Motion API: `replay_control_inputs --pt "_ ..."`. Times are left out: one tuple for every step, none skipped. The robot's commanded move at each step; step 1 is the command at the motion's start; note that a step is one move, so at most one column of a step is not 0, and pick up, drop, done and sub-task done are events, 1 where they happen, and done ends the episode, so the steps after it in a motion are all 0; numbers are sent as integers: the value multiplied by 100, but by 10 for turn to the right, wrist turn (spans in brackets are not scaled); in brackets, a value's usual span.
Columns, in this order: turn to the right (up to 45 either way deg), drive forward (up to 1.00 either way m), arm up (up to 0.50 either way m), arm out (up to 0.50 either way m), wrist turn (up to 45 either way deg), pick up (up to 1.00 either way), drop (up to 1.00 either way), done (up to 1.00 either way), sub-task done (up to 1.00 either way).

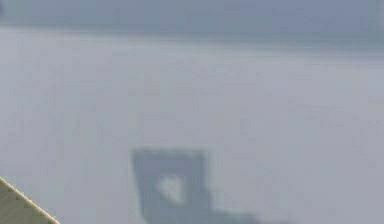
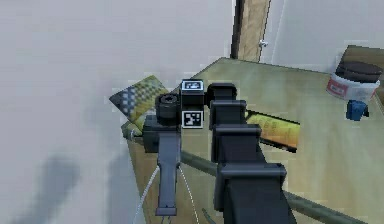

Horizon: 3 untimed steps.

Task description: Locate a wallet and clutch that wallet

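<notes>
Wallet unclear, boxy dark gripper point(image 2: 166, 190), wooden tabletop point(image 2: 320, 150)

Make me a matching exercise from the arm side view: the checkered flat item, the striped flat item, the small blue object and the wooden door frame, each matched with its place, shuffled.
Things:
1. checkered flat item
2. striped flat item
3. small blue object
4. wooden door frame

Places:
A. beyond the table, at the picture's top
B. on the table, just right of the arm
C. left of the arm, by the wall
D. on the table, near the picture's right edge

Pairs: 1-C, 2-B, 3-D, 4-A
</notes>
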Motion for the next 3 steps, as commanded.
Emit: replay_control_inputs --pt "0 0 0 0 450 0 0 0 0" --pt "0 0 0 0 450 0 0 0 0" --pt "0 0 0 0 450 0 0 0 0"
